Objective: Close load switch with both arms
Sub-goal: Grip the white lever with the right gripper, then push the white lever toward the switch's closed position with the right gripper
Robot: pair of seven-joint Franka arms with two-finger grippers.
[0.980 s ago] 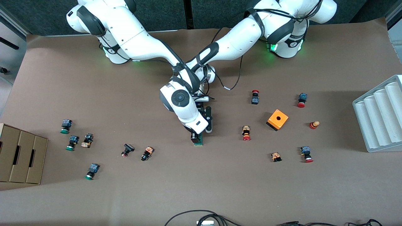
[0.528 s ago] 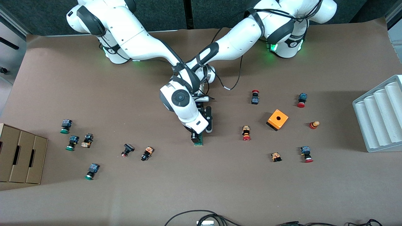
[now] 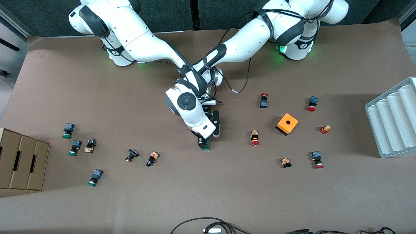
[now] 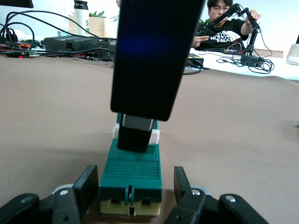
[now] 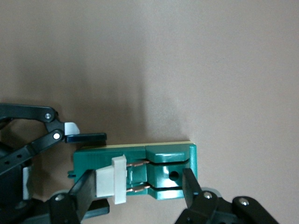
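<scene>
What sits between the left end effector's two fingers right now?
The load switch: in the left wrist view the left end effector has a finger on each side of its green body, and the right end effector reaches down onto its top.

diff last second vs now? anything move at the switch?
Nothing visibly changed. Both grippers stay where they were at the load switch mid-table: the left gripper straddles one end, the right gripper spans its white slider. The buttons around it haven't moved.

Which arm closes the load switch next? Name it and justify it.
Right. The right gripper spans the load switch lengthwise, one finger beside its white sliding piece; closing would likely push it in. The left gripper flanks the body crosswise, suited to bracing.
</scene>
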